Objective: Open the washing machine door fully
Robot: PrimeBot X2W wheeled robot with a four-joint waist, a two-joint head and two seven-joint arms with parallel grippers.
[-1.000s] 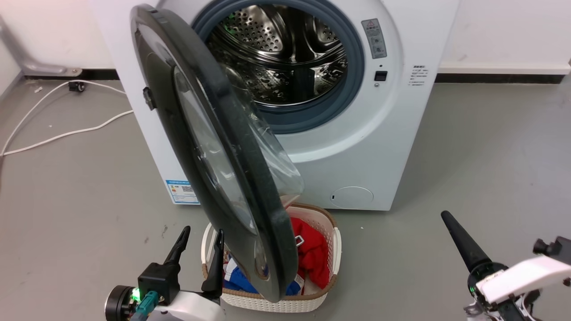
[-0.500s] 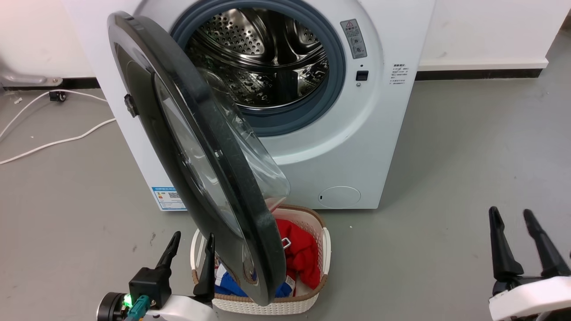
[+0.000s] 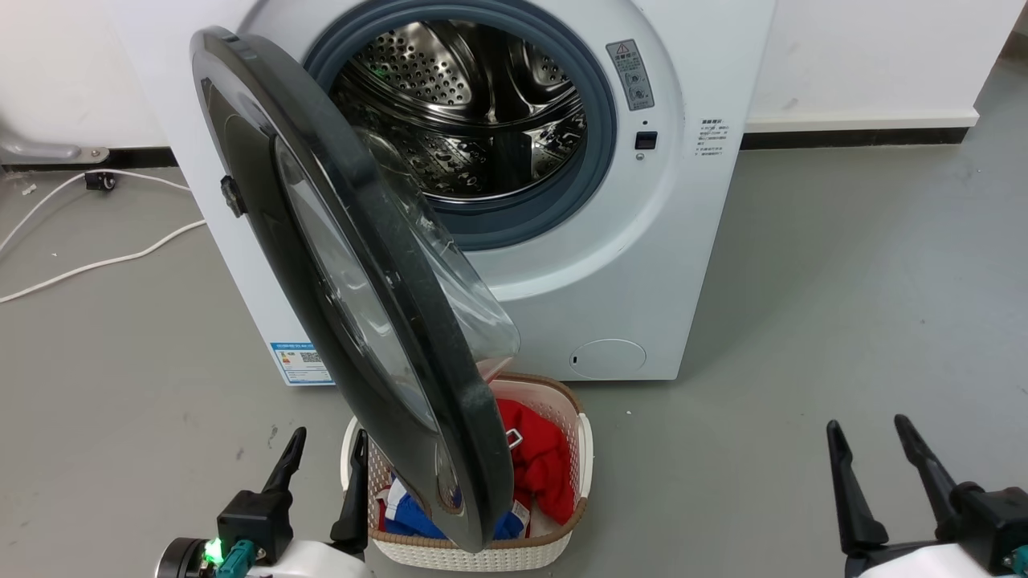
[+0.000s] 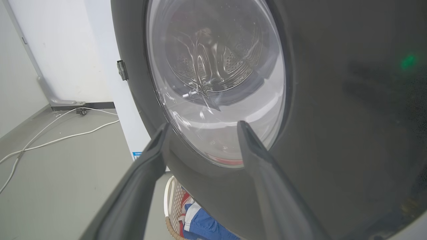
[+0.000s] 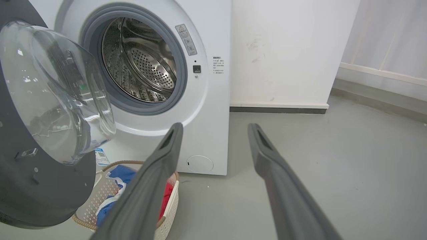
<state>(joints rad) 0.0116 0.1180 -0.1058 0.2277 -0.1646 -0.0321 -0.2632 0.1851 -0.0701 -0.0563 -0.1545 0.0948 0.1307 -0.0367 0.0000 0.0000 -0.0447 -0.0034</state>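
Gleaming black, the washing machine door (image 3: 353, 321) stands half open.

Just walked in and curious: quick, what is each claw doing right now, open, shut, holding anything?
Left claw: open, holding nothing, by the washing machine door's outer face.
Right claw: open, holding nothing.
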